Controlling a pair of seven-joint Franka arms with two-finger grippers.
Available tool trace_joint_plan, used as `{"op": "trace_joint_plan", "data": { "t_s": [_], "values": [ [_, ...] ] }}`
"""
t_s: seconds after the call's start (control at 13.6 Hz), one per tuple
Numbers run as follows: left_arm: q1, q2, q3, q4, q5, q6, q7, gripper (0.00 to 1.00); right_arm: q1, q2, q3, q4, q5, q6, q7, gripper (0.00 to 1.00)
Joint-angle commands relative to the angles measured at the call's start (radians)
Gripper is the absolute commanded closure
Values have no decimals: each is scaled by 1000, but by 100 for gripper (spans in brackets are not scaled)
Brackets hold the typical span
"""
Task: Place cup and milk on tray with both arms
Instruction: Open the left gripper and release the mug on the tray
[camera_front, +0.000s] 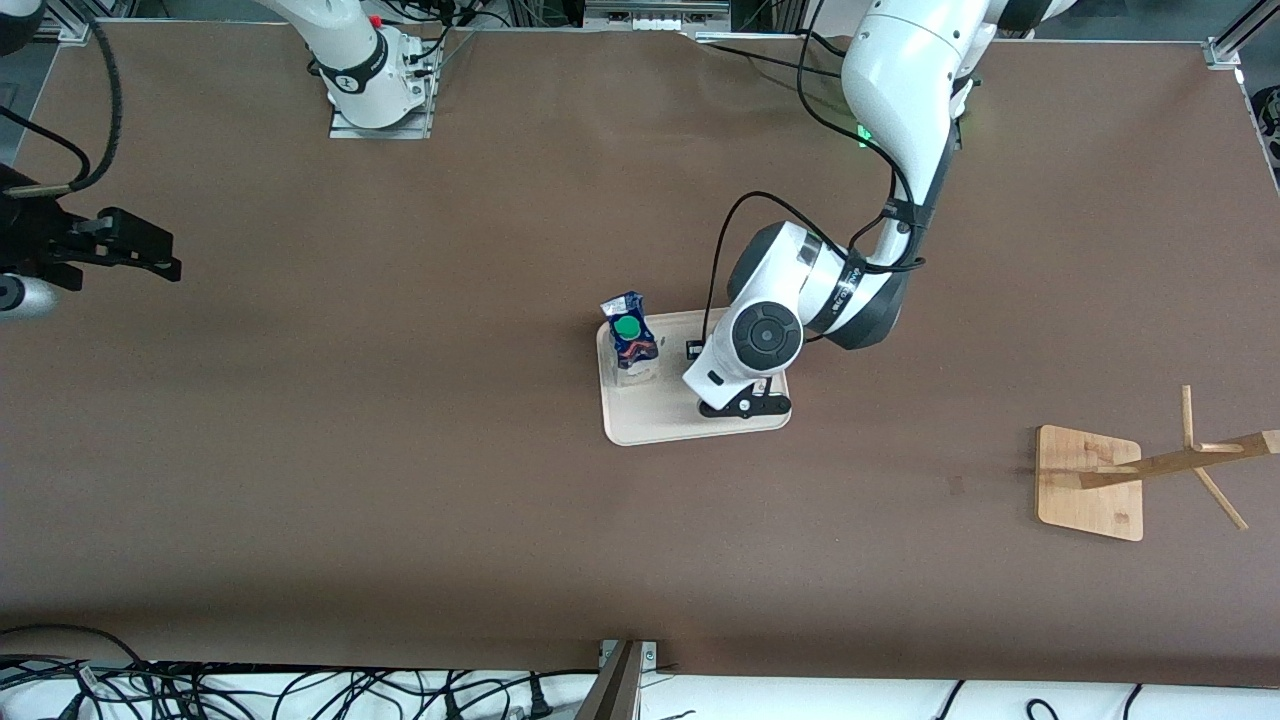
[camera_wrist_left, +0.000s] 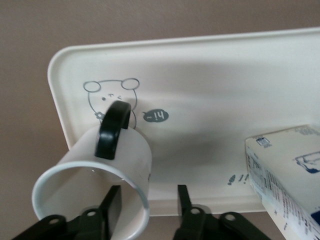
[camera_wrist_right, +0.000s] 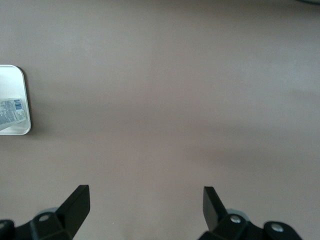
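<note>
Cup (camera_wrist_left: 95, 185) is seen in the left wrist view tilted, its mouth turned toward the camera and its black handle uppermost, with one finger (camera_wrist_left: 111, 210) of the left gripper (camera_wrist_left: 147, 212) inside the mouth and the other finger outside the wall, and the wall is free between them. It stands on the tray (camera_wrist_left: 210, 85), at the end with the bear drawing. In the front view the cup is hidden under the left arm's wrist, and the left gripper (camera_front: 745, 405) is seen over the tray's (camera_front: 650, 425) end toward the left arm.

Milk (camera_front: 632, 338) already stands on the tray, at the end toward the right arm; in the left wrist view its white body (camera_wrist_left: 282, 175) shows beside the cup, apart from it.

The coming move is judged to turn on this: the cup stands released on the tray floor, and the milk stands clear to one side, so the left gripper needs to withdraw, without drifting toward the carton.

The right gripper (camera_front: 125, 245) waits with fingers spread wide and nothing held, over the bare counter (camera_wrist_right: 165, 100) well apart from the tray, at the right arm's end.
</note>
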Motion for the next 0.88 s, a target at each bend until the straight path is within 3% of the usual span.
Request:
{"op": "trace_joint_plan", "data": {
  "t_s": [0.0, 0.22, 0.37, 0.59, 0.81],
  "values": [
    [-14, -27, 45, 23, -26, -10, -4, 0, -161, -73, 178, -99, -44, -5, -6, 0],
    [41, -171, 74, -18, -18, -15, 7, 0, -222, -144, 274, -182, -163, -13, -6, 0],
    [89, -304, 76, -87, -17, -61, 66, 0, -292, -181, 286, -243, -152, -7, -20, 0],
    [187, -504, 77, -206, -12, -139, 215, 0, -387, -193, 375, -295, -142, 67, -40, 0],
    [302, -637, 62, -274, 84, -233, 240, 0, -391, -227, 378, -383, -151, 76, -37, 0]
  ]
}}
